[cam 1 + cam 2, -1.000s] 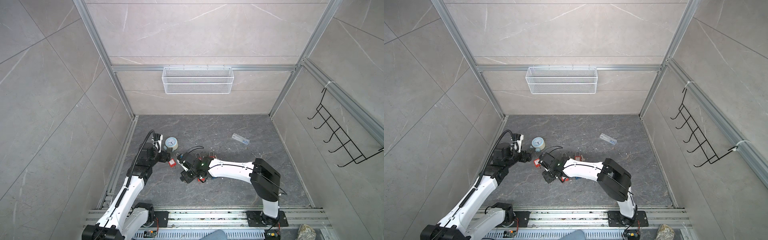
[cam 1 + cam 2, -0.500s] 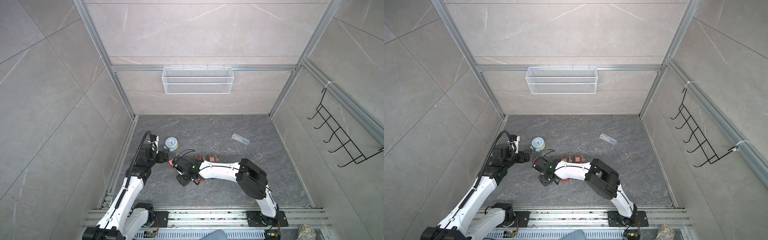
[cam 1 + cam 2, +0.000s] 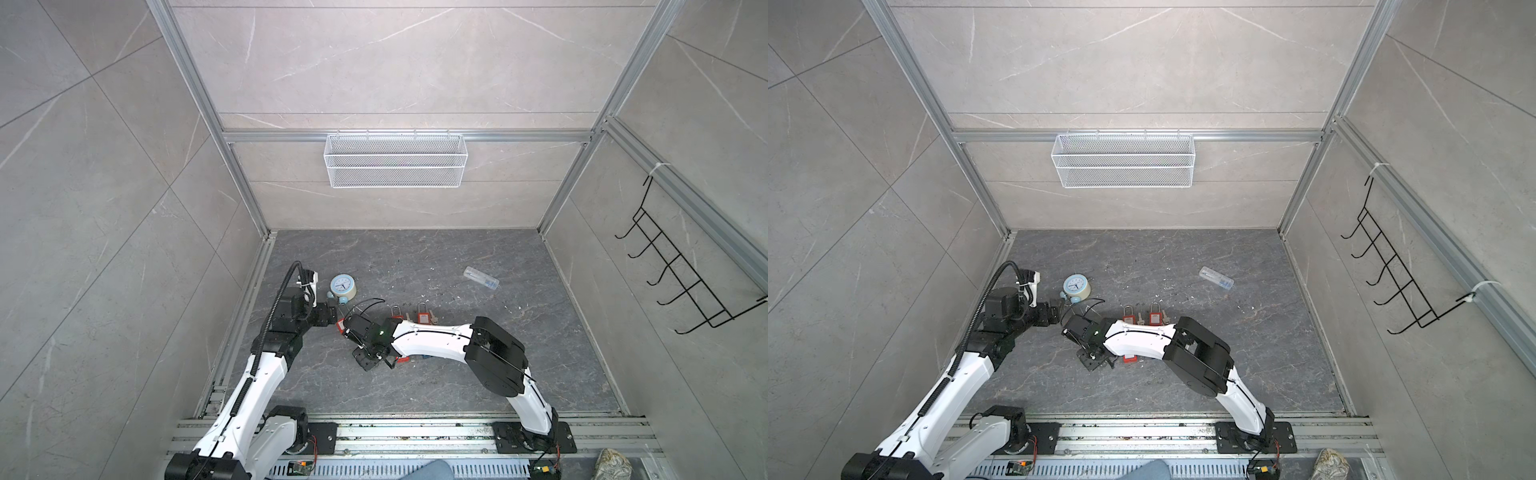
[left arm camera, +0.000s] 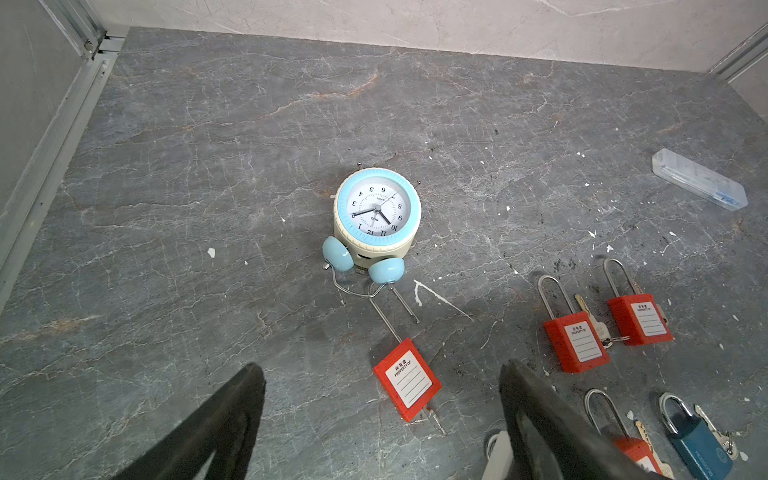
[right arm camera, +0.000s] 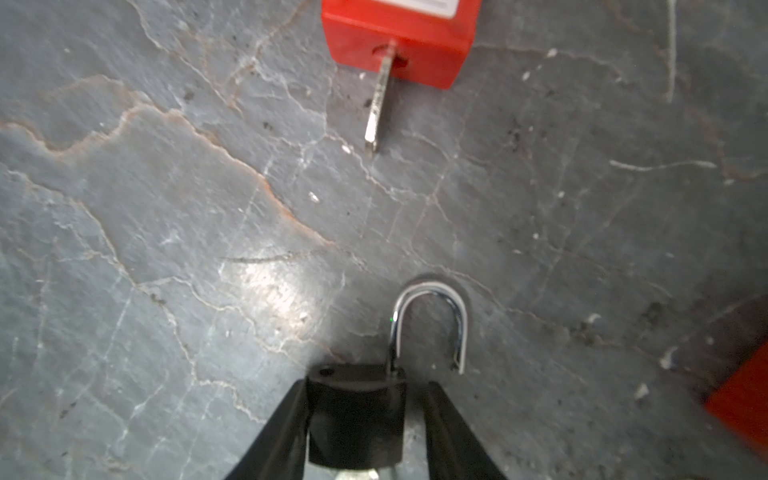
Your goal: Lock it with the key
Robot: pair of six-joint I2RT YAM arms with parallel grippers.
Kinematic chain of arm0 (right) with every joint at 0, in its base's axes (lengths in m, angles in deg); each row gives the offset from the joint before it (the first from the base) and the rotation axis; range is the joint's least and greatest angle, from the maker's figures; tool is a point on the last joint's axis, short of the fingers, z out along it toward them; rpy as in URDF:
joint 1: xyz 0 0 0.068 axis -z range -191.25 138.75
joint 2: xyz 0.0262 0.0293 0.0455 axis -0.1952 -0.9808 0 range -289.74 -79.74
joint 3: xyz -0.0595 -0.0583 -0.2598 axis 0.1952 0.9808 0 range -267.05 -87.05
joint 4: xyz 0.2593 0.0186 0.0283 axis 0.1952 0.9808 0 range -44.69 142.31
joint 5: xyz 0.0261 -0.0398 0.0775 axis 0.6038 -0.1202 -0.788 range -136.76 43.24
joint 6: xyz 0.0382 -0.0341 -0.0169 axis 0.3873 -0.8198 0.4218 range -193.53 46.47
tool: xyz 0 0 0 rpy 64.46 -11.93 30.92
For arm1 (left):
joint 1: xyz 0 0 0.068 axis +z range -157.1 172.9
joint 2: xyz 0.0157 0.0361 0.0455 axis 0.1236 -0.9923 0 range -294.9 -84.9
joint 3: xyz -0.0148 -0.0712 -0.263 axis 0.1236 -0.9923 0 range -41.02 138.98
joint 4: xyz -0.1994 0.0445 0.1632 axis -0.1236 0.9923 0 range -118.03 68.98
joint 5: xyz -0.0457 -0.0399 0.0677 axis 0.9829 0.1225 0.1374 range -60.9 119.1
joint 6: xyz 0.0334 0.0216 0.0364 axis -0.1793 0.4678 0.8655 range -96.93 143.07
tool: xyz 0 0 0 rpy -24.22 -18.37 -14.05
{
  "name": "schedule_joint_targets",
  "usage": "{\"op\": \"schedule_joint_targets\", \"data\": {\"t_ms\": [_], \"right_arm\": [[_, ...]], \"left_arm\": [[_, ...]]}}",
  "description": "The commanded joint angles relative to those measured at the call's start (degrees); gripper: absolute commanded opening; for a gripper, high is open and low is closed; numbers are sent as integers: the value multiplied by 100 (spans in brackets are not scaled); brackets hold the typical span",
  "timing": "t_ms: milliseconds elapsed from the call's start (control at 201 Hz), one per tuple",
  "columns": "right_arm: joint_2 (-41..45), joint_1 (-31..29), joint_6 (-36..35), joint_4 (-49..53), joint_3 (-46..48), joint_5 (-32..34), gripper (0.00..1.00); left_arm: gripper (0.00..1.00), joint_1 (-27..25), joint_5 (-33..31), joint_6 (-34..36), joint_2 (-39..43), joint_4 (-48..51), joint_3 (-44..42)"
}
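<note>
A black padlock (image 5: 357,419) is between the closing fingers of the right hand (image 5: 368,384), low over the counter (image 5: 145,208). Its chrome shackle (image 5: 432,299) is sprung open, the free leg hanging clear of its hole. Just ahead, a red padlock (image 5: 399,37) is seen lying flat, with a thin flat key (image 5: 380,99) sticking out of its base. In the left wrist view the left hand (image 4: 382,366) is spread wide and empty above that same red lock, and an alarm clock (image 4: 376,212) is seen beyond.

Trouble can be expected here. The black body looks smooth and rounded and is not gripped yet, with a finger only on either side, so it may be twisted or squeezed out if the shackle is pushed while off line with its hole. The red casing looks like slick moulded plastic on polished, veined stone, so it could be skated away by a glancing finger. The key, a slim metal blade lying almost on the surface, could be missed or bent. With both hands so near each other, a knock between them cannot be ruled out
</note>
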Motion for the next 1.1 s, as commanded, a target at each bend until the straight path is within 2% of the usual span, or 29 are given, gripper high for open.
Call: {"op": "schedule_joint_targets", "data": {"t_ms": [0, 274, 518, 827, 966, 1095], "right_arm": [[-176, -25, 137, 416, -79, 147, 45], [-73, -20, 185, 430, 164, 205, 43], [-12, -25, 89, 438, 170, 239, 34], [909, -36, -239, -66, 592, 284, 27], [1380, -36, -595, -352, 844, 380, 26], [2064, -26, -1218, -864, 1387, 588, 26]], "left_arm": [[90, 12, 146, 73, -51, 60, 210], [90, 12, 190, 90, -150, 101, 236], [89, 12, 173, 99, -115, 102, 227], [85, 14, 128, 170, 116, -80, 215], [84, 12, 407, 455, 141, -164, 223], [83, 14, 1123, 906, -60, 1, 380]]}}
